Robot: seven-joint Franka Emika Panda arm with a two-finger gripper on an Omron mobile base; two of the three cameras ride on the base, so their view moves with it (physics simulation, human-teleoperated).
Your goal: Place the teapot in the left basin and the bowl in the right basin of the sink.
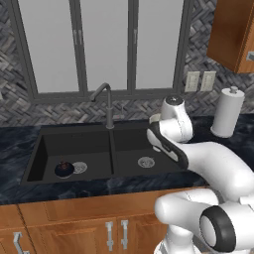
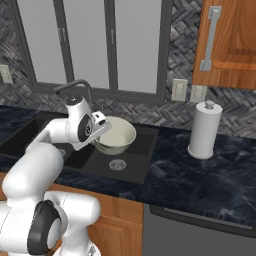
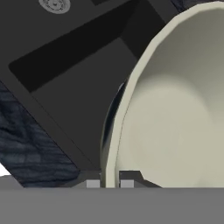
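The dark teapot point(image 1: 63, 169) sits on the floor of the left basin point(image 1: 74, 146) of the black sink point(image 1: 112, 149), beside its silver drain. The cream bowl point(image 2: 117, 134) hangs tilted over the right basin point(image 2: 131, 159), above that basin's drain point(image 2: 116, 164). My gripper point(image 2: 102, 131) is shut on the bowl's left rim. In the hand view the bowl point(image 3: 175, 122) fills the right side, and its rim runs down between the two fingertips of the gripper point(image 3: 109, 183). In the left base view my arm hides the bowl; the right basin point(image 1: 134, 149) shows its drain.
A grey gooseneck faucet point(image 2: 75, 86) stands behind the sink's divider. A white paper towel roll point(image 2: 204, 131) stands on the dark counter to the right. A wooden wall cabinet point(image 2: 227, 45) hangs at the upper right. Windows span the back wall.
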